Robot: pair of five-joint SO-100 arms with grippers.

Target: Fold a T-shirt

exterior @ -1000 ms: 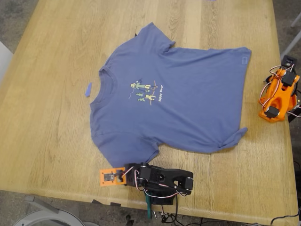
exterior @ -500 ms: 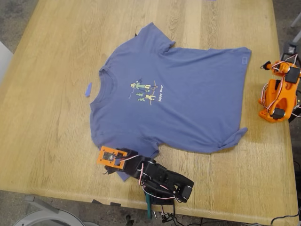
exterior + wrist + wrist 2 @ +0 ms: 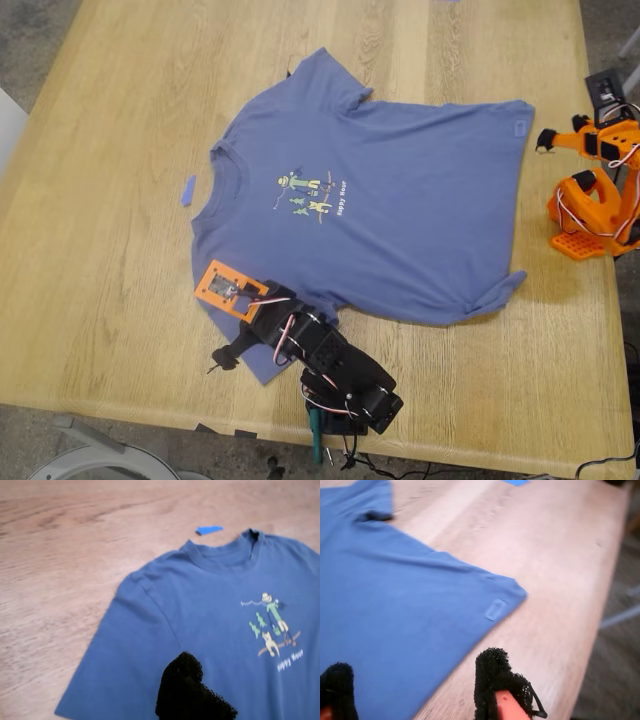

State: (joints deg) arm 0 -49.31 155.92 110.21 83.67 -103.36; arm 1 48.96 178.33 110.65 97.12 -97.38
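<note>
Periwinkle T-shirt [image 3: 380, 215] spread flat, print up, on table [image 3: 100, 200].

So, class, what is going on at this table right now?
Two small robot arms are setting about a blue T-shirt spread flat on a wooden table, not yet folded. My first gripper is over the sleeve at the exterior view's bottom. My second gripper, open, hovers off the hem corner at the exterior view's right. Neither grips the cloth. A scrap of blue tape lies beside the collar.
</note>
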